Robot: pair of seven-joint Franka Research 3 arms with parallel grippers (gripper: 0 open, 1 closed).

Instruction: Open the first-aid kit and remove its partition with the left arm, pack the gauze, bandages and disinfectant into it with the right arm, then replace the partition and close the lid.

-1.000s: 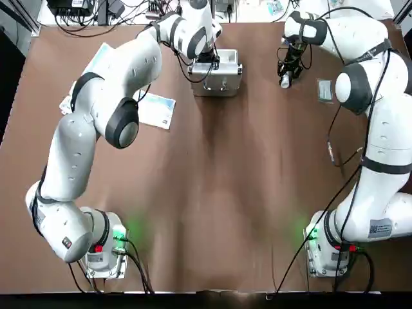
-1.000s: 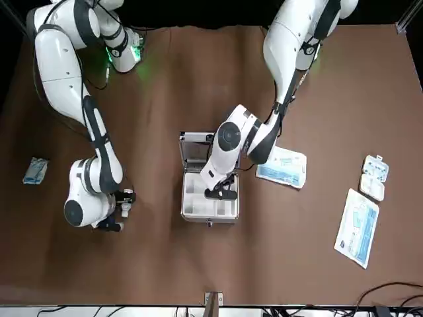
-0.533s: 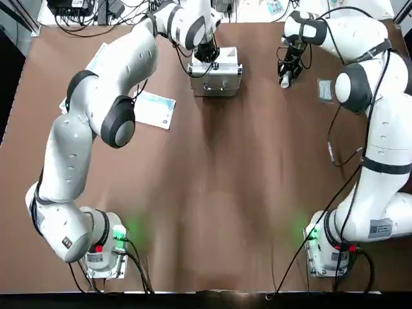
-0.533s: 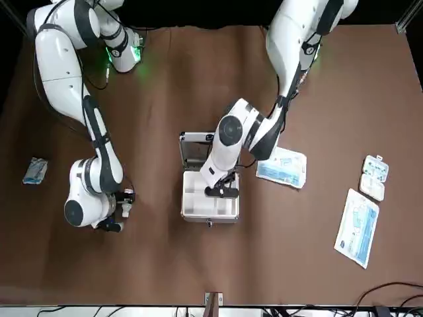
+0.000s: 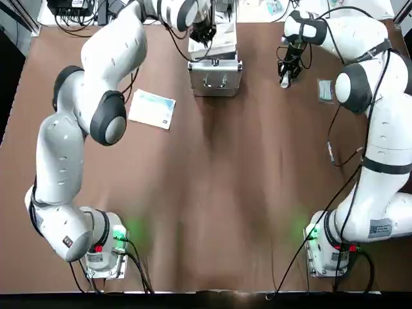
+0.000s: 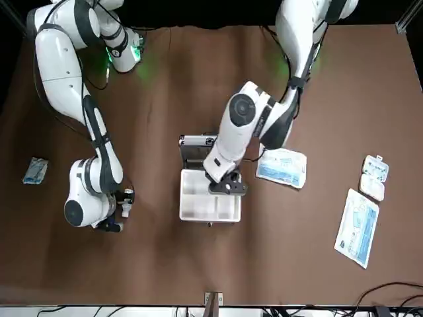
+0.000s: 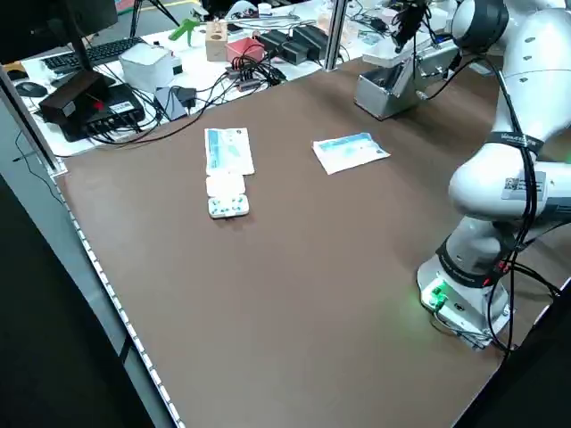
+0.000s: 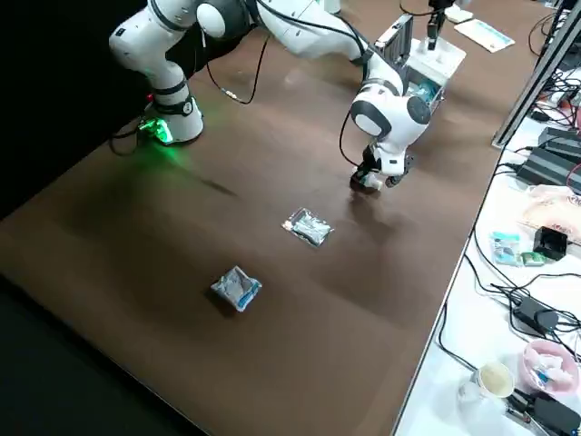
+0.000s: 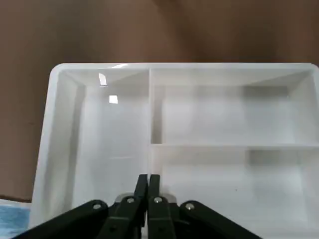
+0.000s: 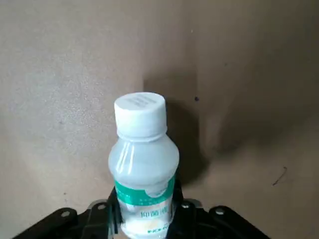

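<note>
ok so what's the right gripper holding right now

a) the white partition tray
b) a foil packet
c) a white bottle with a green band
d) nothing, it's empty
c: in the right wrist view the white bottle with the green band stands between the fingers of the right gripper, which grip it from both sides.

Brown table (image 6: 158, 264): 1 first-aid kit (image 5: 215, 80), 2 packs (image 6: 282, 166), 2 packets (image 8: 309, 226), 1 white case (image 6: 373, 186).

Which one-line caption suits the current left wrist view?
Left gripper shut on the divider of the white partition tray, brown tabletop beyond.
</note>
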